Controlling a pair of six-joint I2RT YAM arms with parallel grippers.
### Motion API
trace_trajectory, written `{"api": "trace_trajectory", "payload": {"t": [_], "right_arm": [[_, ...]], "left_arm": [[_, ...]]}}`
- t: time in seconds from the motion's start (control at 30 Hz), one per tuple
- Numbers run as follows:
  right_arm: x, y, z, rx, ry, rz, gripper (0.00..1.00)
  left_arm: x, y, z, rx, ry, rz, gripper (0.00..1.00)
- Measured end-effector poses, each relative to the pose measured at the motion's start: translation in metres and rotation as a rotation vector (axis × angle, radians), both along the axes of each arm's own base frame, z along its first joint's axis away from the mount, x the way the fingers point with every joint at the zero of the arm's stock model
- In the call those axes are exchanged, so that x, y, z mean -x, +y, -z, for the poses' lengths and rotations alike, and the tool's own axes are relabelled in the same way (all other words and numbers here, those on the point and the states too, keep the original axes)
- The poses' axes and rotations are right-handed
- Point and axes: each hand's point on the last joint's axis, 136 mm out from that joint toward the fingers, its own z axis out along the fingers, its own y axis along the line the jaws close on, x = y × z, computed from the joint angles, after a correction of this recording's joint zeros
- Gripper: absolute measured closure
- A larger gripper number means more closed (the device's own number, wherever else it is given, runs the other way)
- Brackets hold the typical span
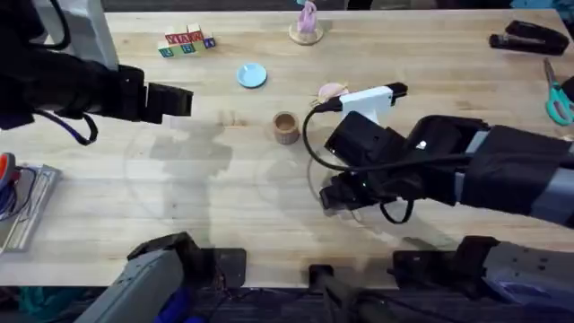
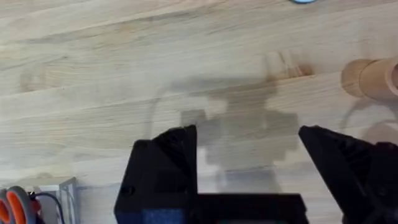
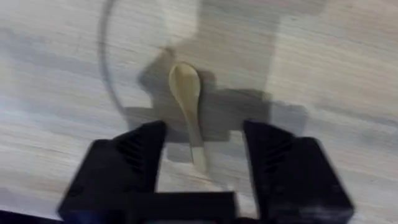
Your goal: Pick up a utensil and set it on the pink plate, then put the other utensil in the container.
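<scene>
Spoon point(image 3: 188, 106) lies flat on the surface point(image 1: 224, 179), directly below our right hand point(image 3: 204, 163), whose fingers are released and straddle the handle. Its long axis runs away from the hand, bowl at the far end, handle tip between the fingers, so we judge a straight descent should seat them across the slim handle. Container point(image 1: 286, 128) stands upright nearby, beyond the right arm, with the pink plate point(image 1: 333, 91) farther back. Left hand point(image 2: 249, 162) hovers released, well apart over bare wood, so the right is nearer.
</scene>
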Motion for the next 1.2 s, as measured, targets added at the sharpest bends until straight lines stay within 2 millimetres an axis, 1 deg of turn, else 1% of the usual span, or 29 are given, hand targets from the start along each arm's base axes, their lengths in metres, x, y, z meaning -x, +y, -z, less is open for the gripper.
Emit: {"api": "trace_trajectory", "payload": {"t": [0.07, 0.27, 0.57, 0.73, 0.9, 1.07, 1.13, 1.2], "right_arm": [[-0.001, 0.001, 0.0, -0.005, -0.005, 0.008, 0.377], [-0.005, 0.002, -0.001, -0.01, -0.02, 0.032, 0.635], [-0.008, 0.005, -0.001, -0.024, -0.029, 0.045, 0.9], [-0.009, 0.005, -0.001, -0.024, -0.034, 0.049, 0.957], [-0.009, 0.005, -0.003, -0.022, -0.032, 0.049, 0.961], [0.001, -0.006, -0.005, 0.029, 0.012, 0.039, 0.969], [-0.002, -0.004, -0.013, 0.027, -0.004, 0.026, 0.97], [-0.013, 0.004, -0.031, -0.006, -0.062, 0.011, 0.97]], "left_arm": [[0.0, 0.0, 0.0, 0.0, 0.0, 0.0, 0.008], [0.0, 0.0, 0.0, 0.0, 0.0, 0.0, 0.008], [0.0, 0.0, 0.0, 0.0, 0.0, 0.0, 0.008], [0.0, 0.0, 0.0, 0.0, 0.0, 0.0, 0.008], [0.0, 0.0, 0.0, 0.0, 0.0, 0.0, 0.008], [0.0, 0.0, 0.0, 0.0, 0.0, 0.0, 0.008], [0.0, 0.0, 0.0, 0.0, 0.0, 0.0, 0.008], [0.0, 0.0, 0.0, 0.0, 0.0, 0.0, 0.008]]}}
